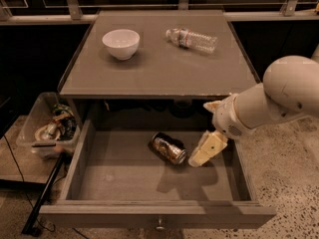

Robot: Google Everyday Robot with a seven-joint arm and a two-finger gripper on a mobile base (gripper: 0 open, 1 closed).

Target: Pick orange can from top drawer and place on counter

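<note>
The orange can [169, 148] lies on its side on the floor of the open top drawer [75, 168], near the middle, with its shiny silver end pointing to the front right. My gripper [202, 133] reaches in over the drawer from the right. Its fingers are spread apart and hold nothing. The lower cream finger [207, 148] hangs just right of the can's silver end, close to it; I cannot tell if it touches. The counter [164, 68] is the grey cabinet top above the drawer. The drawer's knob [160, 226] shows on its front panel.
A white bowl [121, 43] stands at the counter's back left. A clear plastic water bottle [192, 39] lies at its back right. A clear bin [47, 128] of clutter sits on the floor left of the cabinet. A pale metal railing runs behind.
</note>
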